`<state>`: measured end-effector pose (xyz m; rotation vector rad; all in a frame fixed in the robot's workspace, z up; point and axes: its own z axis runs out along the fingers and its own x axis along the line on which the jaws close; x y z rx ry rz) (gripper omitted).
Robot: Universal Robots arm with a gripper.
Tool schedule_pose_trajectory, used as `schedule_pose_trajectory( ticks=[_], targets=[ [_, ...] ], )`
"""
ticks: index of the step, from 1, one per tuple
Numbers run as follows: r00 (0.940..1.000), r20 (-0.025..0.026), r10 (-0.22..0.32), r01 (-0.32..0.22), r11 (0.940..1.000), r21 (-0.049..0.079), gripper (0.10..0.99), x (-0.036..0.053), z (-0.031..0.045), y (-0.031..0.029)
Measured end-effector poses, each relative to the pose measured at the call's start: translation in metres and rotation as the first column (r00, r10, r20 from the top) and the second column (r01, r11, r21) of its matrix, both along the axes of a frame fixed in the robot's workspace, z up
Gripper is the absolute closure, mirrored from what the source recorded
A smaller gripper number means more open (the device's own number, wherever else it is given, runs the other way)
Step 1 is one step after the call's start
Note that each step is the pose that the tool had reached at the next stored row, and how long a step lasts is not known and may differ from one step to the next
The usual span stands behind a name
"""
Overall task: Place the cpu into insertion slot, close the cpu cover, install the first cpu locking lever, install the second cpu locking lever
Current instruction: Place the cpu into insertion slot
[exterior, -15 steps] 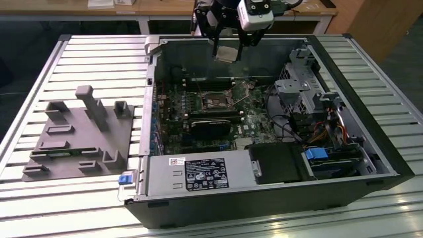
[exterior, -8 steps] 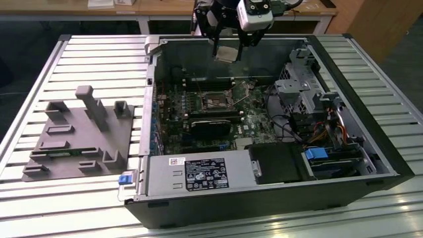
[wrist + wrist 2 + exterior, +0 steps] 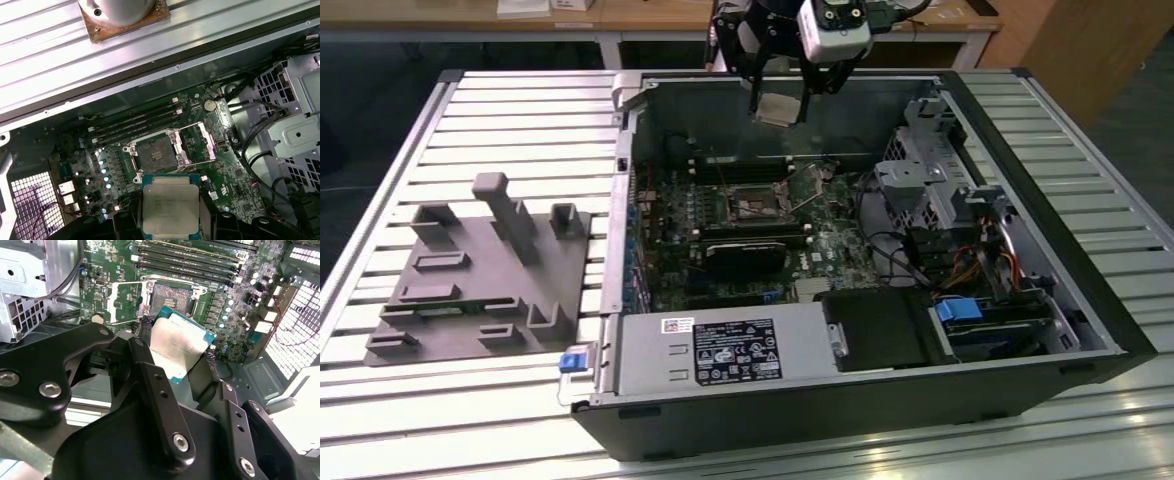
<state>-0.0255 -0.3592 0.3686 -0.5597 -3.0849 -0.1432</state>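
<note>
Bench (image 3: 520, 120): slatted metal, carrying the open computer case (image 3: 787, 420) underneath the tool (image 3: 781, 100). A grey parts holder (image 3: 467, 270) sat well off to one side of the tool, no part in this step.

Motherboard (image 3: 220, 170): flat on the case floor, below the tool.

Socket (image 3: 155, 157): empty, contact bed exposed. It lay below and ahead of the fingertips, well apart from them, not straight under. That offset was the relation that mattered here.

Cover (image 3: 206, 141): swung open, lying just beside the socket and clear of the opening.

Cpu (image 3: 170, 207): in the air, clamped in the tool, which was closed on two opposite edges of it. It touched nothing else and sat right at the tips, so the socket was the far item and the cpu the near one.

Orientation: metal top faced back toward the wrist, so my read is the contact side faced the board. The chip was close to square, so no long axis worth using; the edges are the reference. In the first wrist view its edges sat slightly rotated against the socket frame's edges. In the exterior view it looked roughly level with the board.

Status, my judgement: cpu not yet seated, cover not closed, neither lever step done.
</note>
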Motion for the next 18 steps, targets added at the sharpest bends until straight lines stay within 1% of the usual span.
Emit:
schedule_pose_trajectory(
  ticks=[18],
  targets=[
    [0.9999,0.0,-0.013,0.013,0.9999,0.0,0.545,0.0,0.0,0.0]
  ],
)
